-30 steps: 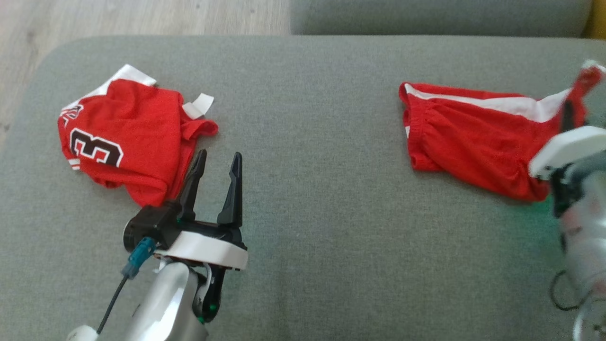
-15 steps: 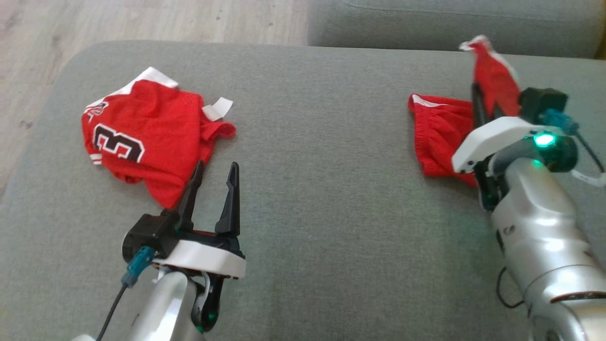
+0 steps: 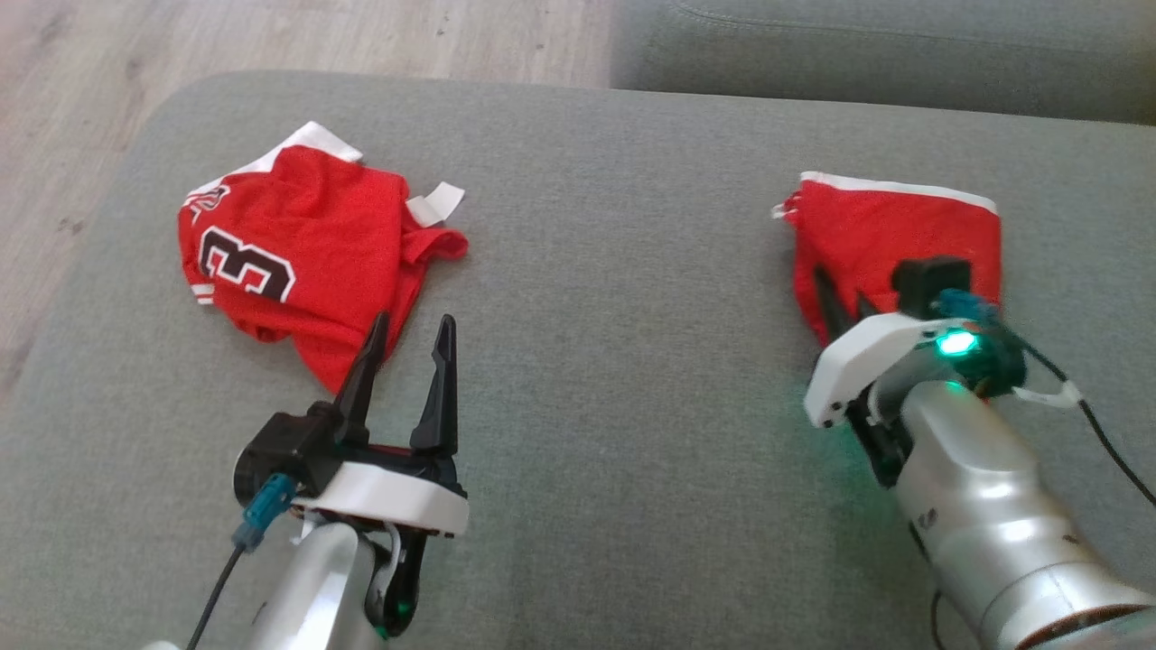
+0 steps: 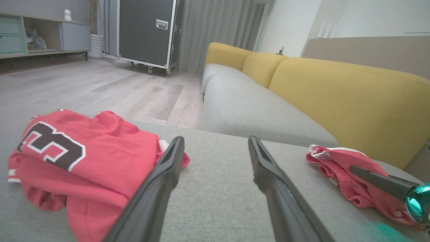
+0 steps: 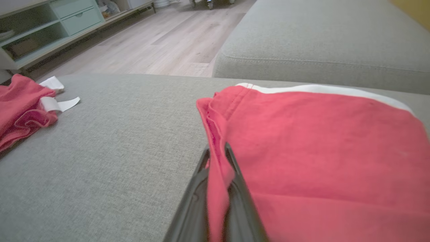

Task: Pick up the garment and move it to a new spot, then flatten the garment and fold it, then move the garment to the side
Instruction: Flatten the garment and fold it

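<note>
The right gripper [image 5: 217, 148] clamps the red shorts [image 5: 319, 134] at their left edge, clearest from its wrist view; the left gripper [image 3: 412, 320] stands apart, empty, beside the jersey [image 3: 289, 244].

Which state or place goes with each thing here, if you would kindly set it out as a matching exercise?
Things: 1 jersey; 2 shorts; 3 left tool; 4 right tool.
States: A shut on the shorts; B open, holding nothing; C at the robot's left, number 3 showing; D at the robot's right, pinched at one edge.
Pairs: 1-C; 2-D; 3-B; 4-A.
</note>
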